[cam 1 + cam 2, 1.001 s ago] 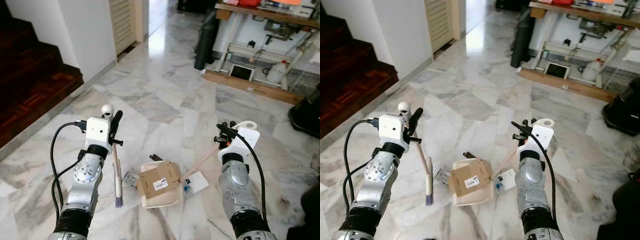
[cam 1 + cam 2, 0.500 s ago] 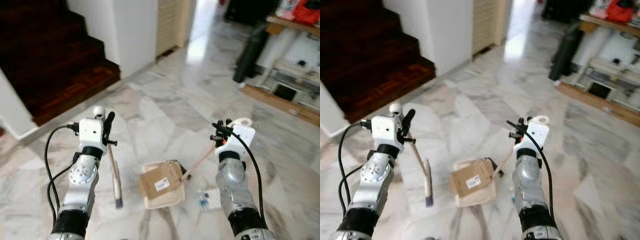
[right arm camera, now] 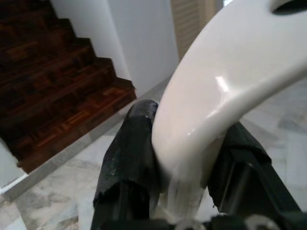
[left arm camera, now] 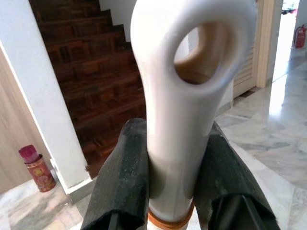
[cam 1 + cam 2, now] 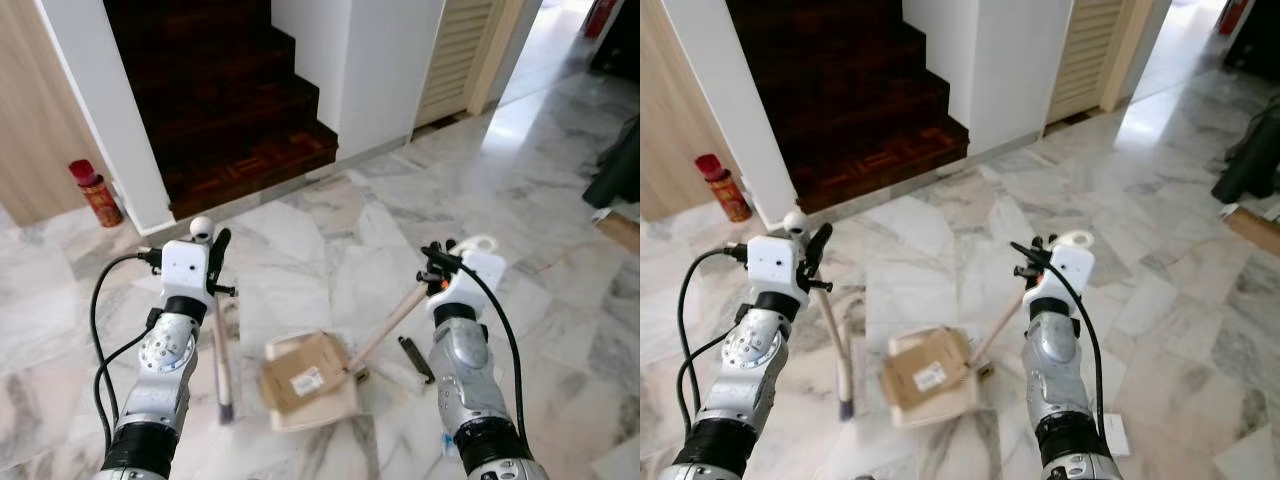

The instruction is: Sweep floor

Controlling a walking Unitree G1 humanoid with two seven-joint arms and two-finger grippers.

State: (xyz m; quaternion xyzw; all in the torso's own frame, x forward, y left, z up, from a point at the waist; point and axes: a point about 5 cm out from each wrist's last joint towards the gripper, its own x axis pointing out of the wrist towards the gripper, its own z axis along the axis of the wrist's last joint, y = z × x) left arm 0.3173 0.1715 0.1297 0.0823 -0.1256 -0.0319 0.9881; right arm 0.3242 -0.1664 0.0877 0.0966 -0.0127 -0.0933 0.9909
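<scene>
- Under me spreads a pale marble floor (image 5: pixel 300 240) with grey veining, glossy enough to catch light near the louvred door (image 5: pixel 455 50).
- Ahead, dark wooden stairs (image 5: pixel 215 90) climb between a white wall (image 5: pixel 375 60) and a white post, with a red canister (image 5: pixel 92 192) standing on the floor beside a wood-panelled wall.
- My left fingers (image 4: pixel 120 177) are clamped on the white looped handle of the broom (image 5: pixel 222 360); its wooden shaft drops down to the floor just to the left of the dustpan.
- My right fingers (image 3: pixel 132 158) are closed around the white curved handle end of the dustpan (image 5: pixel 310 385), whose wooden stick slants down and to the left from my grip.
- The cream dustpan sits on the floor between my two arms, with a brown cardboard box (image 5: pixel 300 372) bearing a white label lying in it.
- A small dark object (image 5: pixel 416 358) lies on the marble just to the right of the dustpan's stick; I cannot tell what it is.
- On the far right, a dark bag-like shape (image 5: pixel 615 165) stands at the edge of the floor.
</scene>
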